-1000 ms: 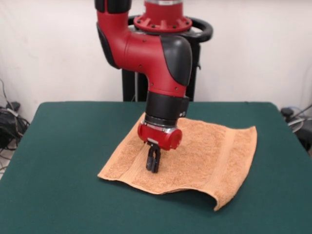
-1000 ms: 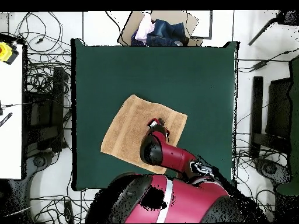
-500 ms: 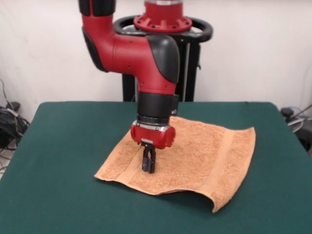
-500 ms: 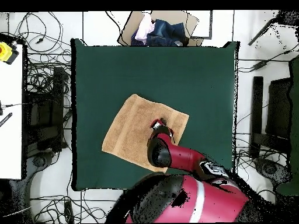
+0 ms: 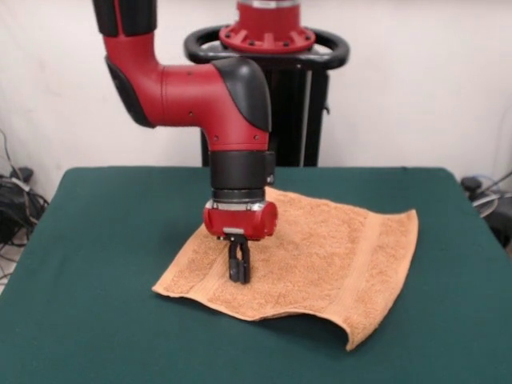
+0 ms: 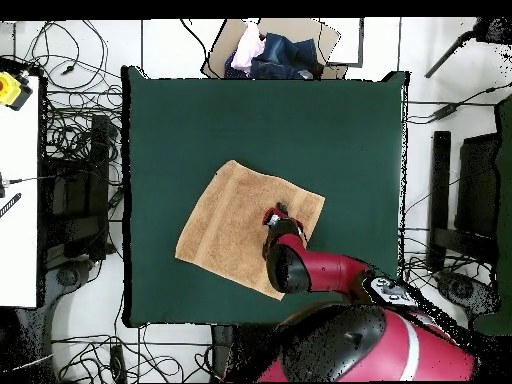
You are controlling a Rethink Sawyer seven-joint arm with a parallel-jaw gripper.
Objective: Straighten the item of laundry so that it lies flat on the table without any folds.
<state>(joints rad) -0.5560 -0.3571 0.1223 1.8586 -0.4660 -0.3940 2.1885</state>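
Dragged leftward with the towel (image 5: 320,256), the tool (image 5: 237,274) stays pinched shut on it.

1. The table (image 5: 104,320) (image 6: 200,120) has a dark green felt-like top, rectangular, far larger than what lies on it.
2. One thing lies directly on it: an orange-tan terry towel (image 5: 336,248) (image 6: 225,225), roughly square.
3. In the overhead view the towel sits turned at an angle to the table's edges, in the half nearer the robot's base and about midway across.
4. In the front view a woven band runs along the towel's near-left edge.
5. Most of the towel rests flat on the felt; its near edge arches up off the table, with shadow beneath it.
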